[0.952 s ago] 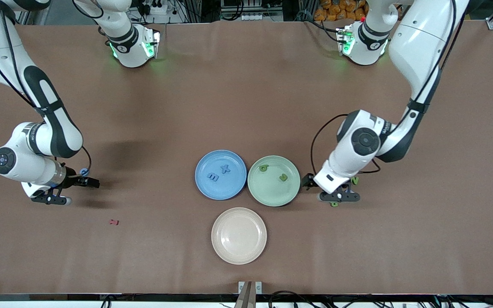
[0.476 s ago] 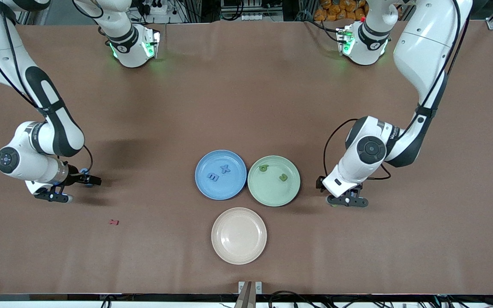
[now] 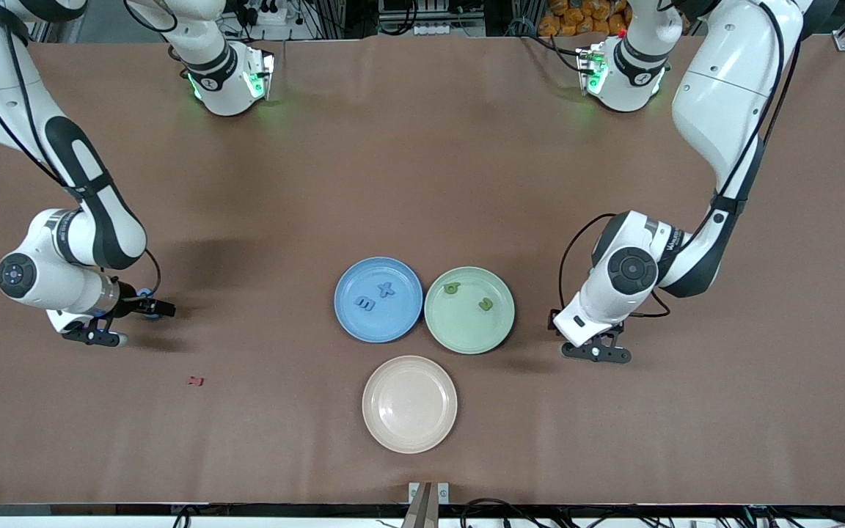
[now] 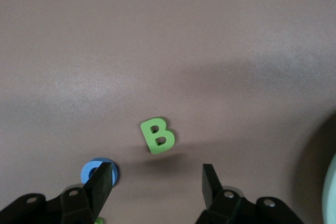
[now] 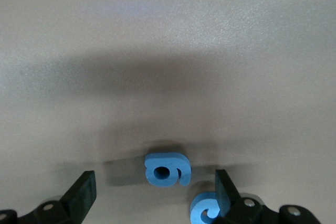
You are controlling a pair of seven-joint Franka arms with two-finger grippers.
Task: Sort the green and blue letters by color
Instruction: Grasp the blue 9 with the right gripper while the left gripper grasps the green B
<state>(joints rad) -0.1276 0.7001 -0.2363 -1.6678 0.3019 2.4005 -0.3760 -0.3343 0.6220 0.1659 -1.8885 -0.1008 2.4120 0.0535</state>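
Blue and green letters were partly sorted: a blue X (image 3: 386, 289) and blue E (image 3: 366, 303) lay in the blue plate (image 3: 349, 326), and two green letters (image 3: 452, 288) (image 3: 485, 303) lay in the green plate (image 3: 466, 341) just beside it, toward the left arm's end. A cream plate (image 3: 393, 433) sat nearer the front camera than both. Left gripper (image 4: 156, 182) was low over the table beside the green plate, fingers (image 4: 103, 181) spread wide, nothing held; a green B (image 4: 157, 135) lay flat on the table ahead of the gap, not touching either finger, and a blue O (image 4: 93, 169) was partly hidden by one finger. Right gripper (image 5: 156, 191) was low over the table at the right arm's end, fingers (image 5: 84, 192) also wide apart and empty; a blue 9 (image 5: 167, 169) lay on the table between them, touching neither, with another blue letter (image 5: 205, 211) beside one finger, shape unclear. A small dark red letter (image 3: 194, 380) lay on the table nearer the front camera than the right gripper.
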